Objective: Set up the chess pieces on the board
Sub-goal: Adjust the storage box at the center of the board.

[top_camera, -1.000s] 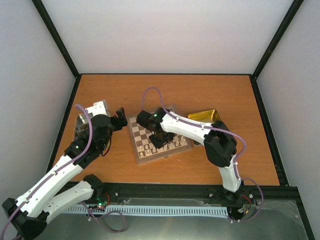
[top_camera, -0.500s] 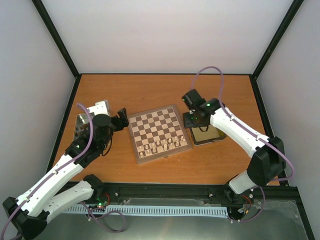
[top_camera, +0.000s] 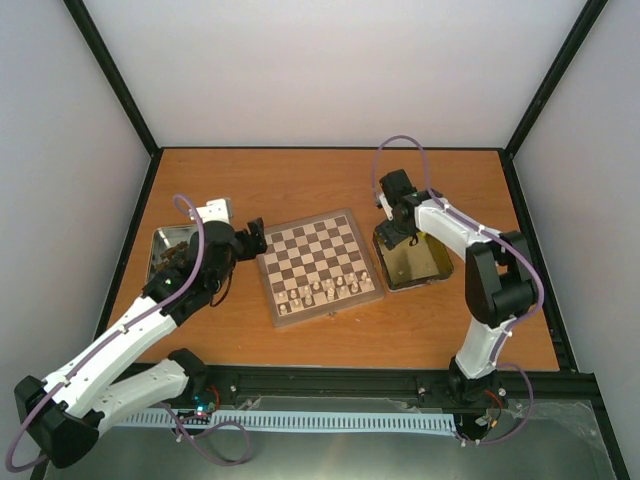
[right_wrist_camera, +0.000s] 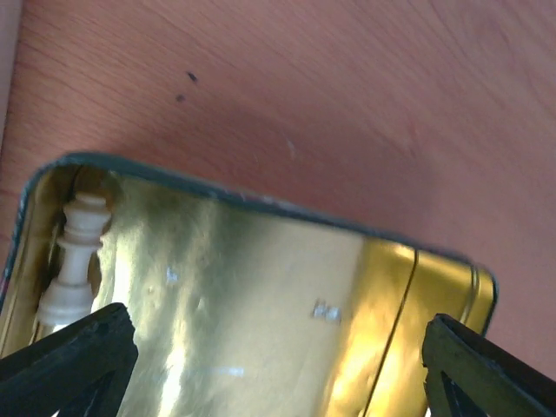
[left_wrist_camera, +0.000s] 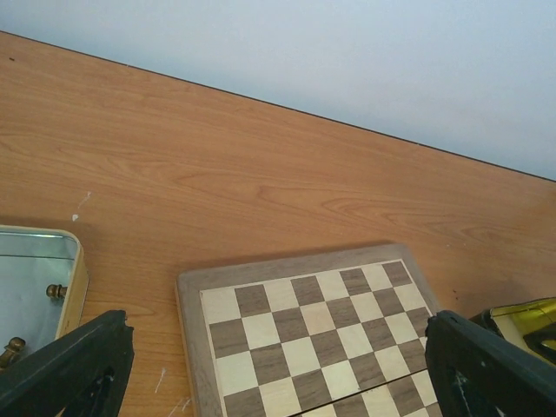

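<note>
1. Top external view: the board (top_camera: 318, 262) lies at the middle of the table, slightly skewed, between the two arms. The silver tray (top_camera: 160, 250) is off its left side and the gold tin (top_camera: 418, 268) is just beside its right edge.
2. Cream chess pieces (top_camera: 320, 292) stand along the board's near ranks. The far ranks show no pieces, so the setup looks only partly done.
3. The right gripper (top_camera: 392, 235) hangs over the far-left corner of the gold tin. In the right wrist view its two fingers sit spread at the lower corners of the frame with nothing between them, so the jaws are open and empty.
4. That same view shows one cream chessman (right_wrist_camera: 76, 252) in the tin, close against the left wall near the corner. It is nearer the left finger than the centre of the jaws. The rest of the visible tin floor is bare.
5. The step in hand appears to be fetching this cream piece from the tin for the board.
6. The next move would call for shifting the jaws toward the tin's left wall until the piece is centred, then lowering and closing. The tight spot between the piece and the wall leaves little room for a finger, so a slip or a nudge against the tin is a risk.
7. The left gripper (top_camera: 255, 238) hovers just off the board's left edge. Its jaws are also spread wide and hold nothing. The left wrist view shows dark chessmen (left_wrist_camera: 56, 291) in the silver tray below it, likely its source later.
</note>
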Action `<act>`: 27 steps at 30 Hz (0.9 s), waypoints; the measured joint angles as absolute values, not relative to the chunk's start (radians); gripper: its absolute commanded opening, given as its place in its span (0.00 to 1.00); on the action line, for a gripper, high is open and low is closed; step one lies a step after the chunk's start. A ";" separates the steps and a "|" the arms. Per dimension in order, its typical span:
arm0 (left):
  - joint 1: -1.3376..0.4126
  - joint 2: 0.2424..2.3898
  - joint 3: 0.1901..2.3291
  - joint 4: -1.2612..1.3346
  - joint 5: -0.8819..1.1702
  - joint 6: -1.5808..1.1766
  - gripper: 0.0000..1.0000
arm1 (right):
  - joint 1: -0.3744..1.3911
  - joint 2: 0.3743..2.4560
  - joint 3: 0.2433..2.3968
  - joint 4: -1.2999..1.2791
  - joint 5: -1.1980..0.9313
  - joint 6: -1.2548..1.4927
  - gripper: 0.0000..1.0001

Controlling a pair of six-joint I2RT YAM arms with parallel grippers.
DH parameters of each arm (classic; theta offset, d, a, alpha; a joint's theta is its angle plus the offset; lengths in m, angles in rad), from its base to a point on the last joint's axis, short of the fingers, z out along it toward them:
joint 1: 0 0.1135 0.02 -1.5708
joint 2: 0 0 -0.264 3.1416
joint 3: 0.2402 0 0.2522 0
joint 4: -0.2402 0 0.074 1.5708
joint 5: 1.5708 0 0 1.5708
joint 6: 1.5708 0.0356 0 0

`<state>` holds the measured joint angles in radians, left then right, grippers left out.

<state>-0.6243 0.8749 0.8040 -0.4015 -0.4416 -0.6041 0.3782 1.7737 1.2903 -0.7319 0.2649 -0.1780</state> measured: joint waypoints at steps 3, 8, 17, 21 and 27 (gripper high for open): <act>-0.624 0.877 0.809 -0.402 -0.442 -0.601 0.93 | 0.374 1.823 1.323 -0.688 0.240 -0.308 0.89; -0.624 0.882 0.809 -0.402 -0.442 -0.599 0.93 | 0.338 1.903 1.408 -0.644 0.216 -0.444 0.86; -0.624 0.941 0.818 -0.406 -0.441 -0.599 0.93 | 0.268 2.053 1.556 -0.725 0.063 -0.557 0.59; -0.624 0.953 0.825 -0.406 -0.436 -0.600 0.93 | 0.260 2.067 1.588 -0.764 0.037 -0.518 0.50; -0.624 0.954 0.826 -0.407 -0.418 -0.604 0.93 | 0.204 2.064 1.583 -0.759 0.060 -0.365 0.36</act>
